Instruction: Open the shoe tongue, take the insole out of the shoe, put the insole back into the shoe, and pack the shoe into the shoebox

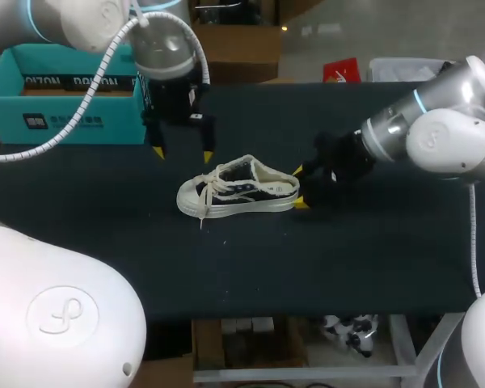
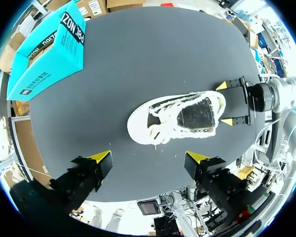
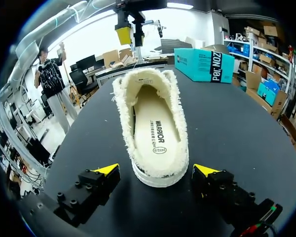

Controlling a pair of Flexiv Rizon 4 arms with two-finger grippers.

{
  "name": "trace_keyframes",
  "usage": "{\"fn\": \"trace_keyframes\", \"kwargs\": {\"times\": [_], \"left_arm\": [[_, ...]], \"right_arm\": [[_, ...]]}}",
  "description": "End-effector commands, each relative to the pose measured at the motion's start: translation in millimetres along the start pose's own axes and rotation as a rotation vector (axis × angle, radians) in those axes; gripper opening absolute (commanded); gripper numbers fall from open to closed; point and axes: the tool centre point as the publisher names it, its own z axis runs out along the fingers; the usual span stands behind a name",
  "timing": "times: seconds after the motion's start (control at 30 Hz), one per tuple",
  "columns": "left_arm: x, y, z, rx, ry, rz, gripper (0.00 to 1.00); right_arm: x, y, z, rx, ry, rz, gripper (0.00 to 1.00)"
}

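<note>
A pale shoe [image 1: 238, 192] with loose laces stands on its sole near the middle of the dark counter [image 1: 372, 259], toe toward the left arm's side. Its insole [image 3: 155, 133] lies inside it. The right claw [image 1: 299, 187] sits at the heel with its fingers spread, one yellow tip on either side and neither seen to touch. The left claw [image 1: 183, 152] hangs over the counter just behind the shoe, also spread wide. The teal shoebox [image 1: 65, 97] rests at the far left corner, well apart from the shoe.

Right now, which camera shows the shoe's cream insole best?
Right wrist view: it looks straight onto the cream insole in the white shoe. Left wrist view shows only a dark opening; head view, only its heel part.
</note>
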Motion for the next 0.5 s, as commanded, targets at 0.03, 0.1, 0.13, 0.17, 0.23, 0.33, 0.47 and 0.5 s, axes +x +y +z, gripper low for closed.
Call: {"fn": "trace_keyframes", "kwargs": {"times": [0.03, 0.1, 0.13, 0.17, 0.23, 0.33, 0.47, 0.5], "left_arm": [[7.7, -0.8, 4, 0.005, -0.009, -0.013, 1.0], [10.2, -1.6, 5, 0.003, -0.009, -0.016, 1.0], [11.4, -2.1, 6, 0.002, -0.01, -0.016, 1.0], [12.6, -2.5, 6, 0.0, -0.009, -0.017, 1.0], [15.3, -2.8, 7, -0.012, -0.002, -0.006, 1.0], [19.0, -3.2, 9, -0.013, 0.0, -0.007, 1.0], [21.8, -4.8, 11, -0.014, 0.006, -0.018, 1.0], [22.3, -5.3, 11, -0.013, 0.005, -0.02, 1.0]], "right_arm": [[-3, -4, 4, -0.023, 0.006, -0.013, 1.0], [-3, -3, 6, -0.036, 0.012, -0.025, 1.0], [-4, -3, 7, -0.037, 0.013, -0.026, 1.0], [-4, -3, 8, -0.045, 0.015, -0.031, 1.0], [-4, -2, 12, -0.048, 0.017, -0.036, 1.0], [-9, -1, 15, -0.055, 0.021, -0.04, 1.0], [-12, 2, 19, -0.072, 0.029, -0.056, 1.0], [-12, 3, 20, -0.072, 0.033, -0.062, 1.0]]}}
